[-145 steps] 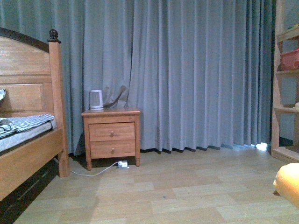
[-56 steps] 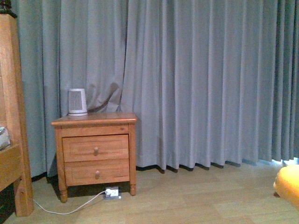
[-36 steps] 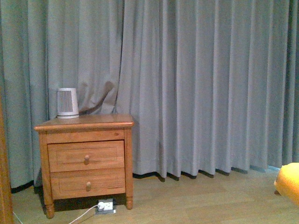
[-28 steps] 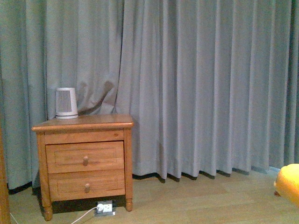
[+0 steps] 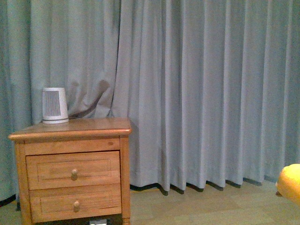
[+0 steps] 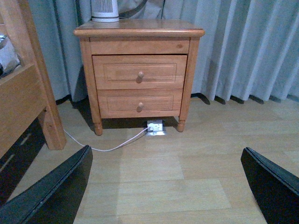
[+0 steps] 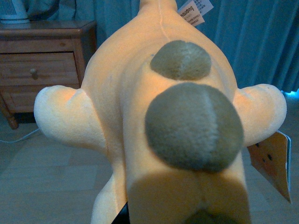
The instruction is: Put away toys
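Observation:
A plump orange-yellow plush toy (image 7: 140,116) with two grey-brown round patches fills the right wrist view, with paper tags hanging from it. My right gripper is shut on it; only a dark sliver of one finger (image 7: 122,215) shows below the toy. In the front view the toy (image 5: 290,183) pokes in at the right edge, above the floor. My left gripper (image 6: 166,156) is open over the wooden floor, its two black fingers (image 6: 56,191) wide apart with nothing between them.
A wooden two-drawer nightstand (image 5: 70,159) stands against the grey-blue curtain (image 5: 201,93), with a small white ribbed appliance (image 5: 55,105) on top. In the left wrist view, a power strip with a white cord (image 6: 155,127) lies under the nightstand (image 6: 140,70). A wooden bed frame (image 6: 28,102) stands beside it.
The front view has closed in on the curtain and nightstand. The bed and the shelf have left the frame. The toy stays at the right edge.

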Controlling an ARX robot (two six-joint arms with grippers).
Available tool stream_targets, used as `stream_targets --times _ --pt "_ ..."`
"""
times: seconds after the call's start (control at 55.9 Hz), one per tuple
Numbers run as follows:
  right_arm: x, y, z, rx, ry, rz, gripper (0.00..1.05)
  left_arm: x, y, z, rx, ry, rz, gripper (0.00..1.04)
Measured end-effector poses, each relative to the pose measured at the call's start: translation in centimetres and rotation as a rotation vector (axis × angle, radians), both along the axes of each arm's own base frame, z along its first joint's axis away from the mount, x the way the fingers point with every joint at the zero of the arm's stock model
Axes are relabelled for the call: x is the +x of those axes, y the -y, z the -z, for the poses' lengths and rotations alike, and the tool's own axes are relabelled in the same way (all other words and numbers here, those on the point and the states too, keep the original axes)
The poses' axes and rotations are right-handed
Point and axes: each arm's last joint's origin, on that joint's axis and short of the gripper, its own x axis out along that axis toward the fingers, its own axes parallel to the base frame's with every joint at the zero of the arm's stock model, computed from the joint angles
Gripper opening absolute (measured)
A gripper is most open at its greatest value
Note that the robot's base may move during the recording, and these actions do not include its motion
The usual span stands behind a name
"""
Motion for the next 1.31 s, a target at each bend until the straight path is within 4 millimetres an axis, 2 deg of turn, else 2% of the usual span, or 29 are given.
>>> stream_targets --times 1.305 --pt "0.0 -0.01 -0.01 0.0 0.001 -0.002 0.07 0.01 -0.01 0.01 0.0 -0.001 -0.003 0.98"
